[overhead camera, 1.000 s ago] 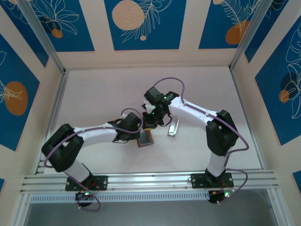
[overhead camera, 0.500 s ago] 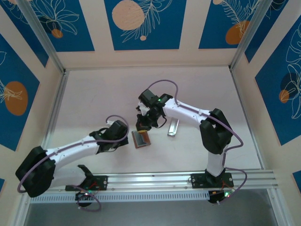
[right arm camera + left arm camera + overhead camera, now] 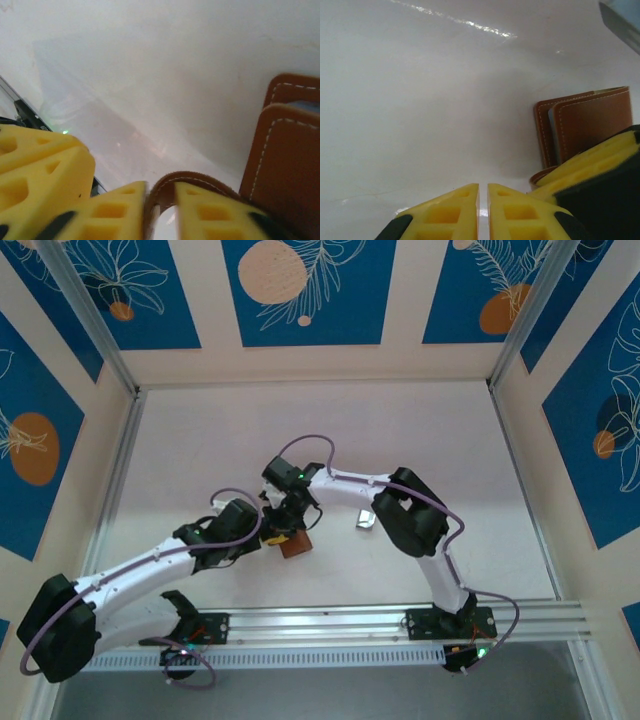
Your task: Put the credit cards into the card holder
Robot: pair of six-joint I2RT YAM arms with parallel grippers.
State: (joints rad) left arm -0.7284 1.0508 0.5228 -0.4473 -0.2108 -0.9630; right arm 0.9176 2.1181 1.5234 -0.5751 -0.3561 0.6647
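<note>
Top external, bench (image 3: 200,440): pale, with the card holder (image 3: 294,543) near its middle between my two arms; a silvery piece (image 3: 366,519) lies apart to the right.
Holder body: brown leather, folded, lying flat; a grey edge (image 3: 553,125) shows between its leaves (a card, I judge).
Right gripper (image 3: 160,210): fingers flank the flap strap (image 3: 167,187); I cannot tell whether they pinch it or merely bracket it.
Left gripper (image 3: 483,210): pads nearly touching, nothing between them, just beside the holder.
Next move: I'd press the holder's body down with the left gripper first, then draw the strap slowly, straight over the fold, so the leather doesn't slide.
</note>
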